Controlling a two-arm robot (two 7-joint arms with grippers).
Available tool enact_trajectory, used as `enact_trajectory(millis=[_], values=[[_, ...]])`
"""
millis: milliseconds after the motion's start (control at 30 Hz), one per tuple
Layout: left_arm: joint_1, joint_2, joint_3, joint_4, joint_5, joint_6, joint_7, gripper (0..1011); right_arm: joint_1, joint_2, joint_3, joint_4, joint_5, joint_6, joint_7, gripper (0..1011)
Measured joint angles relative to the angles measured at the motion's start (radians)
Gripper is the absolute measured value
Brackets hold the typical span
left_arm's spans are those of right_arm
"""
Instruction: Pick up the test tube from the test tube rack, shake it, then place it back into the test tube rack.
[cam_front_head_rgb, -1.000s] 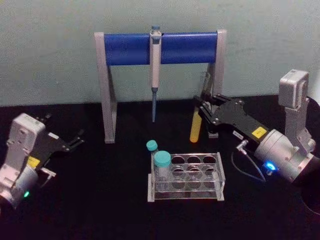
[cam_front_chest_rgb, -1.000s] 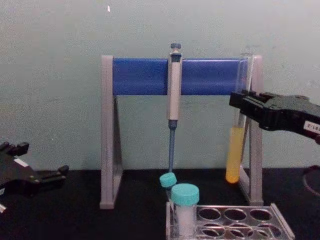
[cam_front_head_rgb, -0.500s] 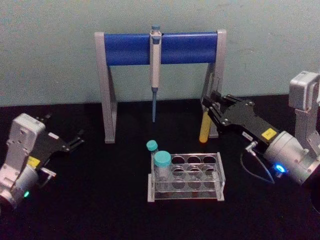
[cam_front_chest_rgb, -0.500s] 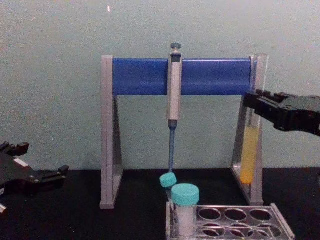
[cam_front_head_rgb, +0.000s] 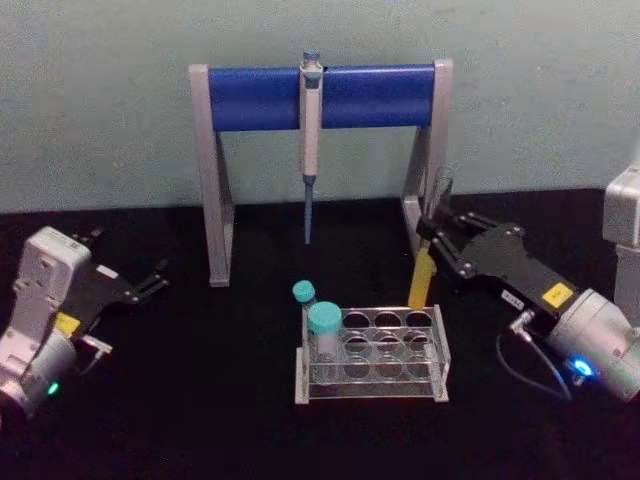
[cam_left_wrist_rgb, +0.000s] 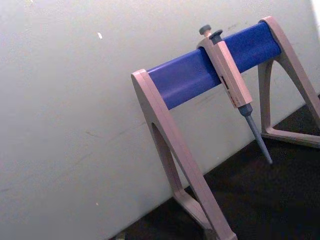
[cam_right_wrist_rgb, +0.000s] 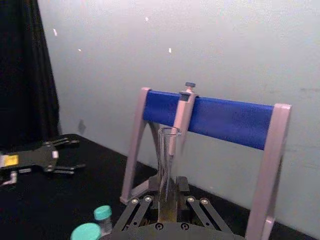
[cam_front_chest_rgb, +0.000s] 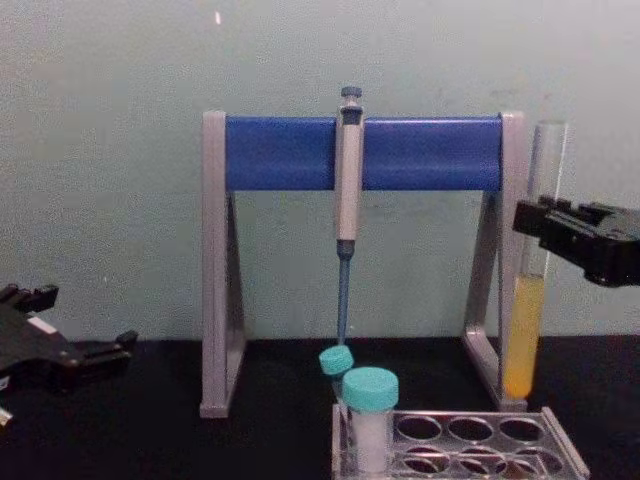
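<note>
My right gripper is shut on the test tube, gripping its clear upper part. The tube hangs nearly upright, with yellow-orange liquid in its lower part. In the chest view the test tube has its round bottom just above the far right corner of the test tube rack, held by the right gripper. The clear rack sits at the table's centre. The right wrist view shows the tube rising between the fingers. My left gripper rests open at the left, far from the rack.
Two teal-capped vials stand in the rack's left end. Behind the rack is the grey-and-blue pipette stand with a pipette hanging from its bar; its right leg is close behind the tube. The table is black.
The right gripper has carried the test tube to the right and nearer to me, from beside the stand's right leg to just above the rack's far right corner. The left arm has not moved.
</note>
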Motion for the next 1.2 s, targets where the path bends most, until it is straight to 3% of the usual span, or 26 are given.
enact_trajectory(millis=[367,767,1200], values=[[0.0,0.0,0.0,0.0,0.0,0.0,0.0,1010,-0.023,0.013,-0.026,-0.042,0.029,0.002,0.042,221],[0.0,0.0,0.0,0.0,0.0,0.0,0.0,1010,0.084,-0.026,-0.088,0.049,0.036,-0.008,0.072,221],[0.0,0.0,0.0,0.0,0.0,0.0,0.0,1010,0.171,-0.057,-0.101,0.144,0.01,-0.021,0.053,221]])
